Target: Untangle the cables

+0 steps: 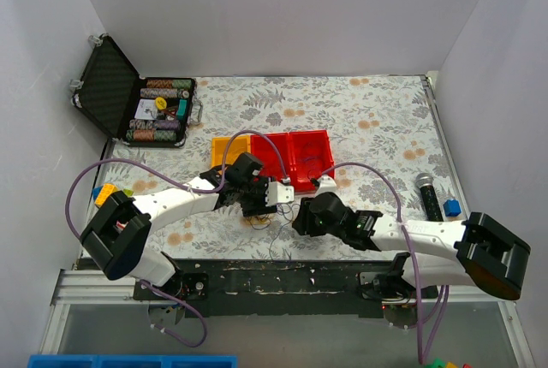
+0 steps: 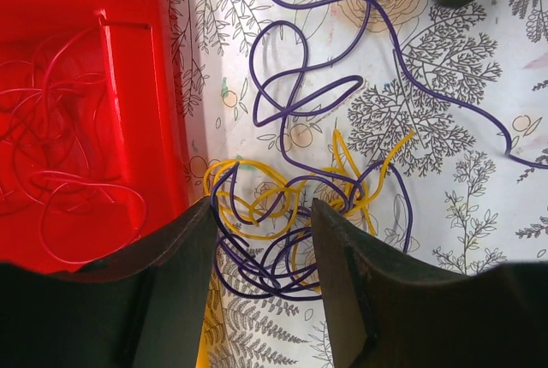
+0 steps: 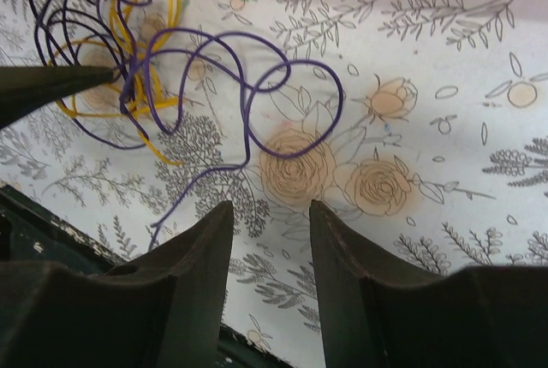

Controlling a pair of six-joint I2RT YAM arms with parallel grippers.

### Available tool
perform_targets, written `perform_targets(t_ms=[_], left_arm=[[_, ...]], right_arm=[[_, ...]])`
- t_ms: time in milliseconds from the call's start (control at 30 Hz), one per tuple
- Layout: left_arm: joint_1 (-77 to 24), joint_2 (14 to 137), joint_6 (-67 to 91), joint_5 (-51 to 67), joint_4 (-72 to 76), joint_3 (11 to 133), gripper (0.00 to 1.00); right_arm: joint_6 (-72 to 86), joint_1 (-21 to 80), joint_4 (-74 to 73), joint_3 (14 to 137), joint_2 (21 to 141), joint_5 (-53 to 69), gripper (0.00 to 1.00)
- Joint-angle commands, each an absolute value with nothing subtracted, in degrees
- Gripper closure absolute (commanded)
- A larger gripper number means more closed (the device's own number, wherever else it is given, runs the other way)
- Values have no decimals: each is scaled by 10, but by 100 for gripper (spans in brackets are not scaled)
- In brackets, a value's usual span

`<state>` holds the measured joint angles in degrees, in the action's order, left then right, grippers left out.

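From above, the cables lie just before the red bin.

Left wrist: the left gripper stands apart around the yellow-purple knot, and the red wires are already in the bin.

Right wrist: the right gripper is apart and empty. I judge the task about half done.

A: Walls?
B: Three plain white walls, matt, closing in the back, left and right. Soft, even light.
A: Furniture?
B: One desk, rectangular, topped with a pale cloth printed with grey leaves and tan flowers.
A: Near edge?
B: One black mounting strip, scuffed, running along the desk's front; one silver metal frame beneath it.
A: Below that?
B: A dull grey surface, lying lower than the frame.
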<state>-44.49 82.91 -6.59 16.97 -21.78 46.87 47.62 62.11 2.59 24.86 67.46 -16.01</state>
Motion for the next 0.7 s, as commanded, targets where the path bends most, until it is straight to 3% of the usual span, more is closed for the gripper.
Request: perform_targets(t_ms=[0, 200, 367, 500, 667], left_arm=[[-446, 817, -66, 187, -210, 476, 54], [-446, 812, -59, 189, -210, 469, 53], [-446, 812, -57, 188, -209, 467, 46], [-446, 813, -58, 178, -206, 462, 39], [-446, 816, -63, 168, -194, 453, 40]], right_arm=[[471, 607, 98, 282, 700, -151, 51], [465, 595, 114, 301, 737, -145, 51], [453, 585, 124, 311, 776, -143, 55], [448, 580, 141, 316, 798, -128, 67], [448, 580, 156, 308, 800, -119, 95]])
